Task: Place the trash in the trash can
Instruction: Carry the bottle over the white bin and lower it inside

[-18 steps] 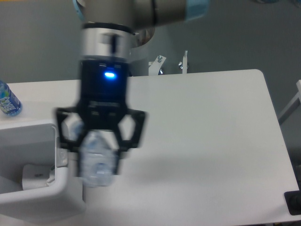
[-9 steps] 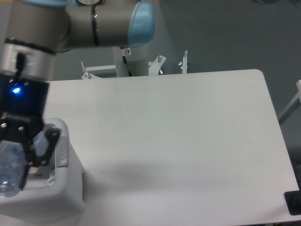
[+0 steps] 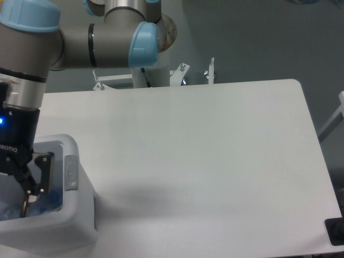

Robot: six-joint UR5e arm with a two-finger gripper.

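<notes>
A white table [image 3: 215,161] with a rounded far right corner is seen from above, filling most of the view. A soft shadow is cast on its surface near the lower left. Behind it, a plain grey wall or floor [image 3: 258,37] is shown, evenly lit. Metal brackets with bolts [image 3: 196,72] are fixed at the table's far edge. A white frame part [image 3: 336,118] is seen at the right edge, and a dark object [image 3: 336,232] at the lower right corner.
</notes>
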